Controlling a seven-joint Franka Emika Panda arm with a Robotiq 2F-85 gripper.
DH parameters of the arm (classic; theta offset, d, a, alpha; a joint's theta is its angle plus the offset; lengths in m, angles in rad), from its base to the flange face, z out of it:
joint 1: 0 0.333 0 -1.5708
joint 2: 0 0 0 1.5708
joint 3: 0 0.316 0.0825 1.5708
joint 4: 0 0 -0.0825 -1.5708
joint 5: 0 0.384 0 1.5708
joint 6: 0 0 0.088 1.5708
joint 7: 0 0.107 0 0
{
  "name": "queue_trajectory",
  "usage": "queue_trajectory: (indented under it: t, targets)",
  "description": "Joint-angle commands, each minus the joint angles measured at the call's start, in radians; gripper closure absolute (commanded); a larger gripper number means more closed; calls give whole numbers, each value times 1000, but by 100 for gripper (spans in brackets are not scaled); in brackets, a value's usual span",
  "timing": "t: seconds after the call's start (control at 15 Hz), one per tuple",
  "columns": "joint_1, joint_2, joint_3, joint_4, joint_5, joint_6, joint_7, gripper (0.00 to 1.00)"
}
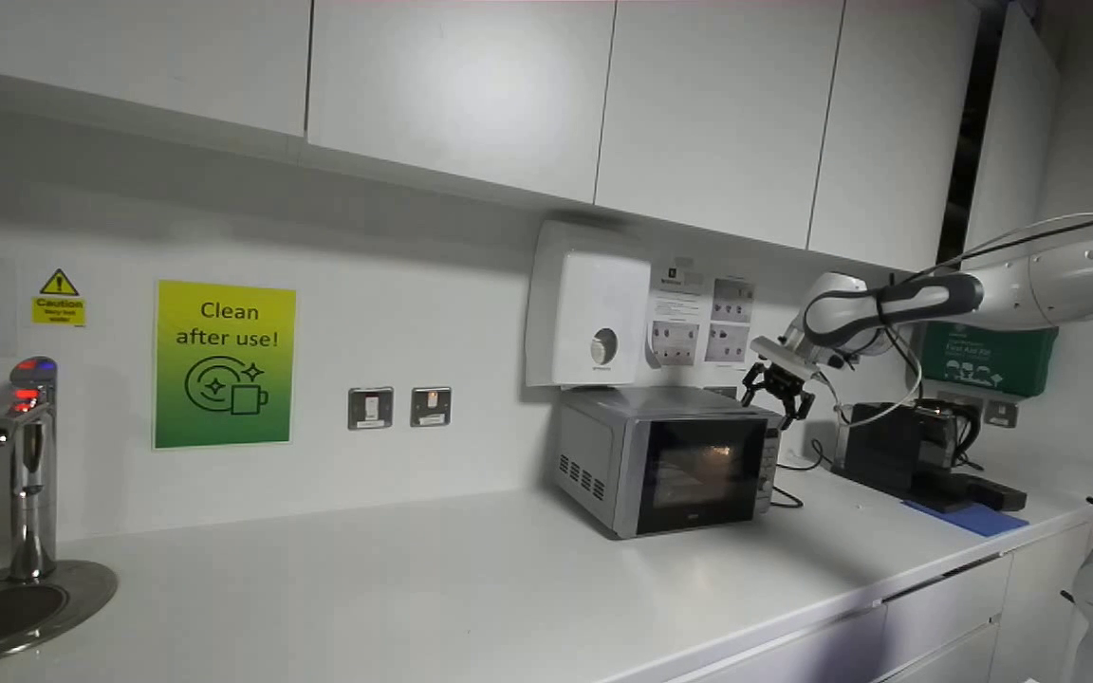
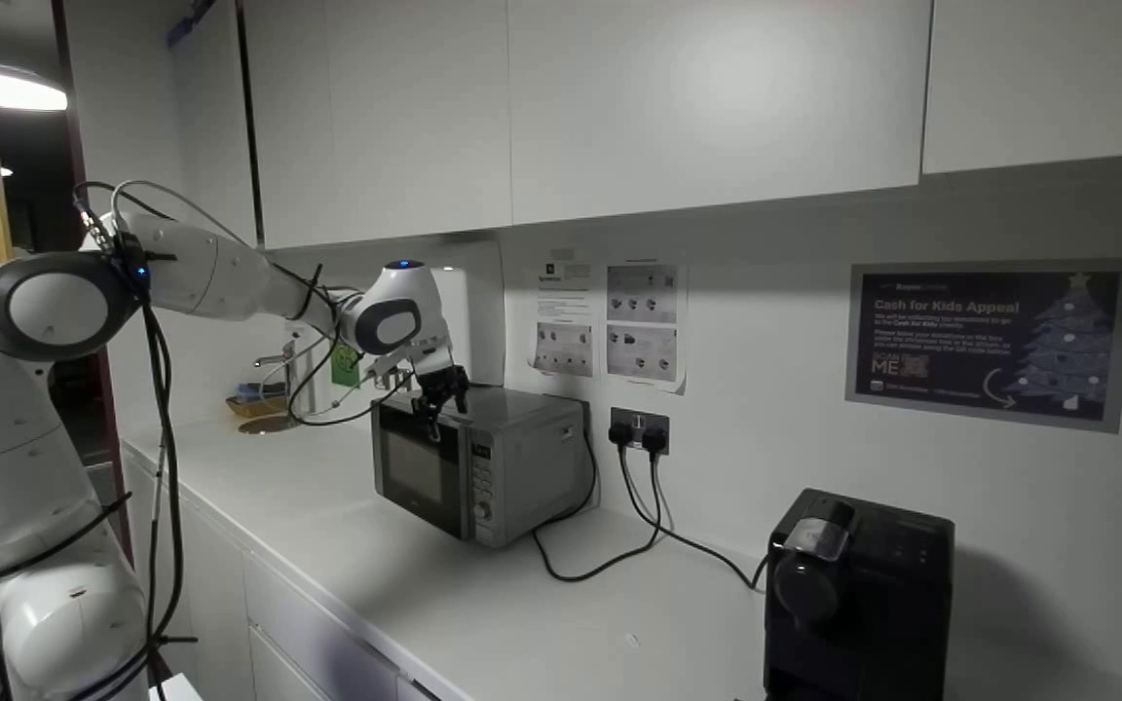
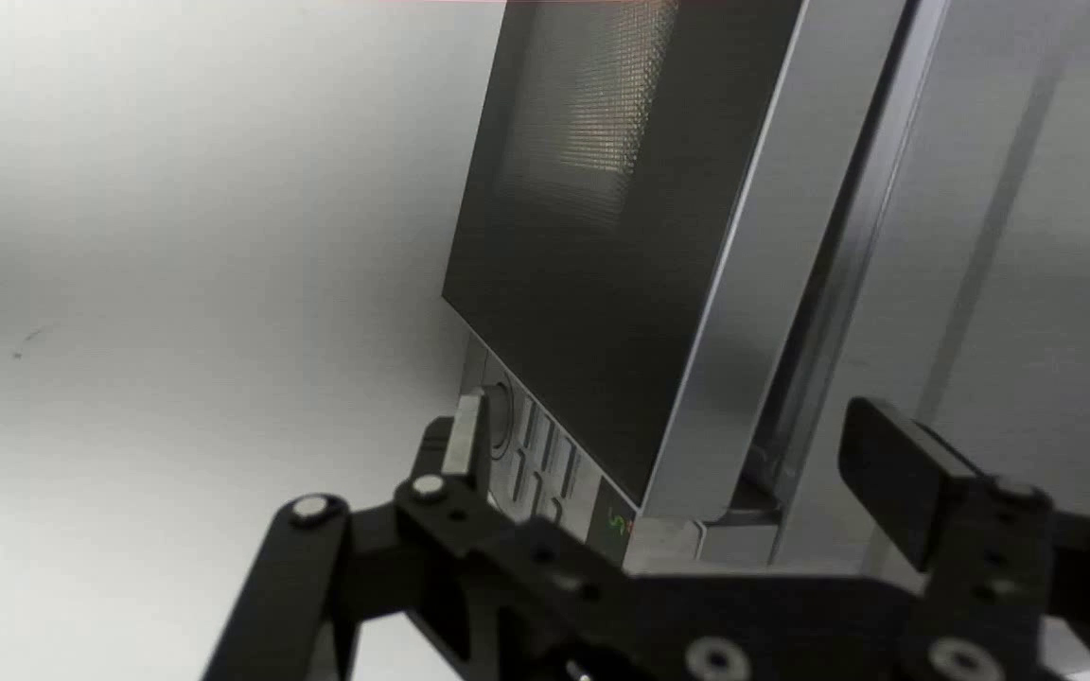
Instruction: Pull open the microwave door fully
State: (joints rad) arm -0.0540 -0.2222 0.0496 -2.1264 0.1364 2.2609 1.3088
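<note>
Claw (image 3: 670, 424) spread near top of microwave door (image 1: 702, 474); door closed.

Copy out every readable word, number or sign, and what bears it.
"Clean after use!": yellow-green poster
"Caution Very hot water", "!": yellow sticker
"First Aid Kit": green box
"Cash for Kids Appeal", "SCAN ME": dark poster
Too blurred: fine print, wall notices, switch labels, microwave display, door logo, dispenser mark.
</note>
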Motion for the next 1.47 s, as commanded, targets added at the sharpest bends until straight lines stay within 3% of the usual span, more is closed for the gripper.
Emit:
queue_trajectory:
  t: [0.0, 1.4]
  targets:
    - [-2, -4, -7, -18, -17, 42, -19, 0]
    - [-6, 3, 1, -44, -81, 69, 6, 0]
